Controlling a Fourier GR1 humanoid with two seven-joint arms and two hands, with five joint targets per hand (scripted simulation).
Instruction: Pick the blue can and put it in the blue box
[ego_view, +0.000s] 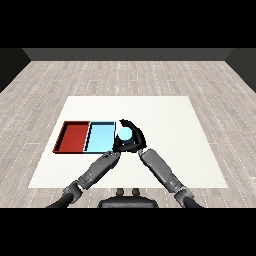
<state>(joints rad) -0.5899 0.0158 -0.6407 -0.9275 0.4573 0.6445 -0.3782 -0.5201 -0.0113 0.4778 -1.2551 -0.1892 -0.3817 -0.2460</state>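
Blue can (124, 134) in right hand (135, 140)

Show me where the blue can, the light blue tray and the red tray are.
blue can (124, 134): head view, on its pale top, inside the right hand's curl.
light blue tray (99, 137): head view, on its bare floor.
red tray (73, 136): head view, on its bare floor.
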